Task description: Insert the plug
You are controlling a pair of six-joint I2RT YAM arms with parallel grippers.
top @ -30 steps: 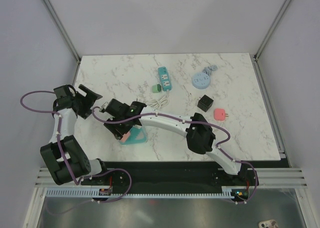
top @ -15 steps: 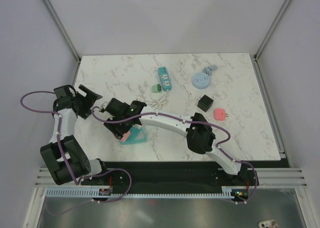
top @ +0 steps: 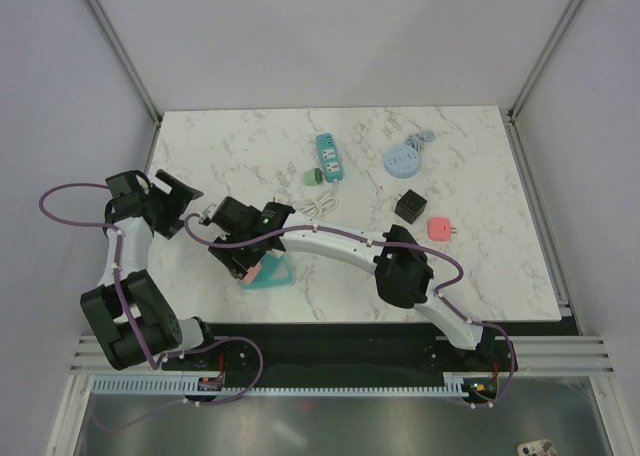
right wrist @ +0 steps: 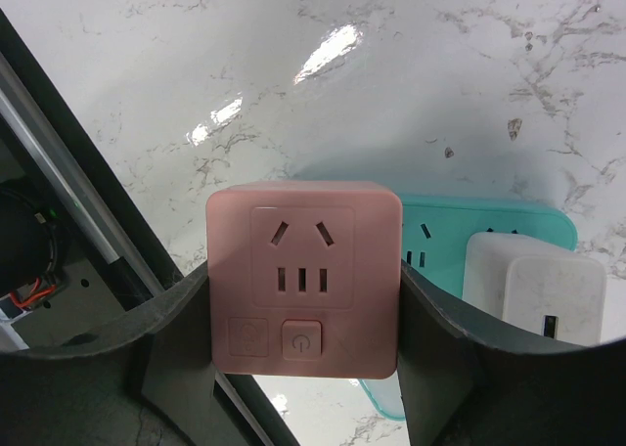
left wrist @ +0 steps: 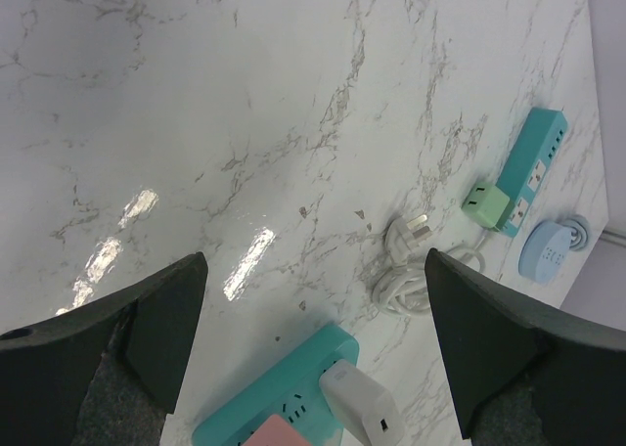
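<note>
Right hand (right wrist: 303,304) pinches the pink square plastic plug adapter (right wrist: 303,260) by two opposite sides. Its socket face is turned up to the wrist camera, so we judge the prongs point down. It hangs over the near end of the teal plastic power strip (right wrist: 528,221), just beside the white charger block (right wrist: 533,289) seated there. We cannot tell whether the prongs touch the strip. Left hand (left wrist: 318,334) is spread wide and empty over the white marble desk (left wrist: 196,94), likely parked clear of the work. Our judgement: what remains is a straight downward press.
</note>
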